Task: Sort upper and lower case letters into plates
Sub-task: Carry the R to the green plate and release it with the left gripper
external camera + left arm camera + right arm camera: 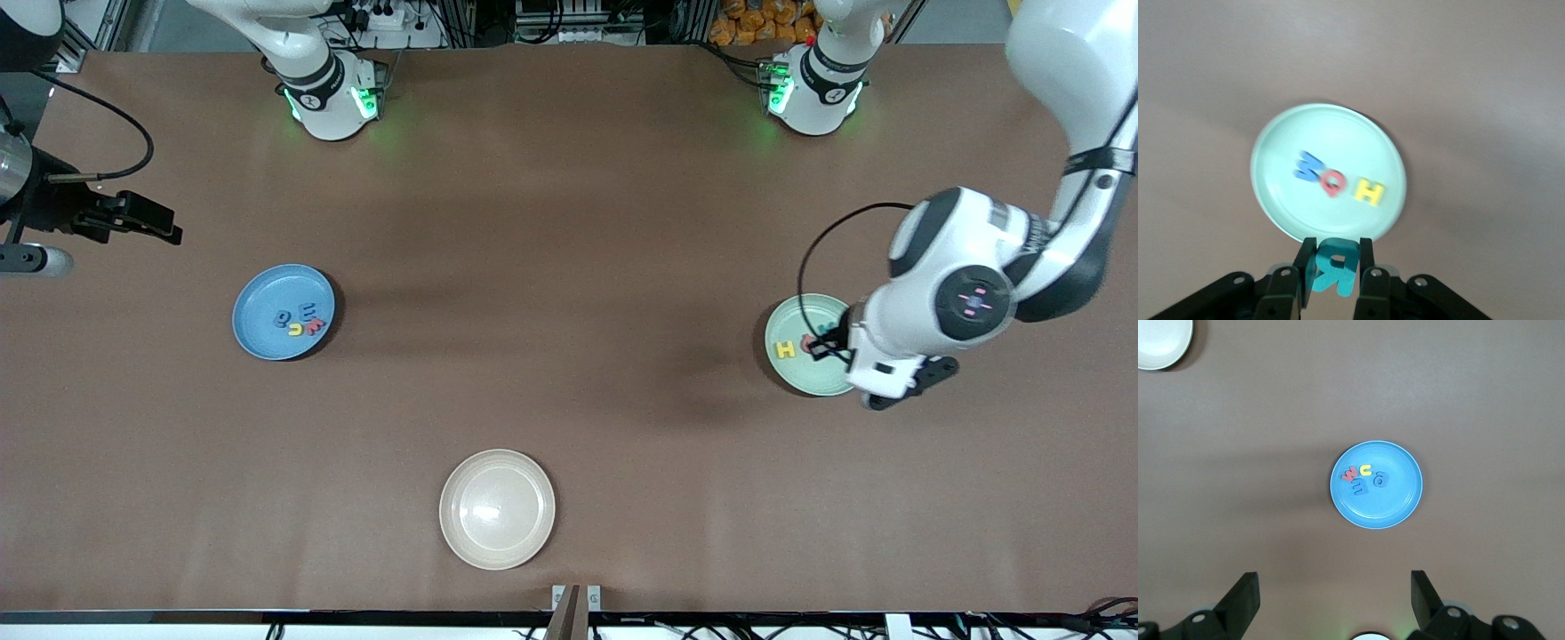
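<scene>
Gripping a teal R (1335, 268) — partly visible in front — left hand (1333, 267) over mint plate (1271, 193).

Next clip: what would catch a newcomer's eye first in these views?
Most likely the left gripper, over the mint green plate at the left arm's end of the table, shut on a teal letter; three letters already lie in that plate. The blue plate at the right arm's end holds four letters, while the right gripper waits open above the table. Nearest the front camera sits a cream plate.
</scene>
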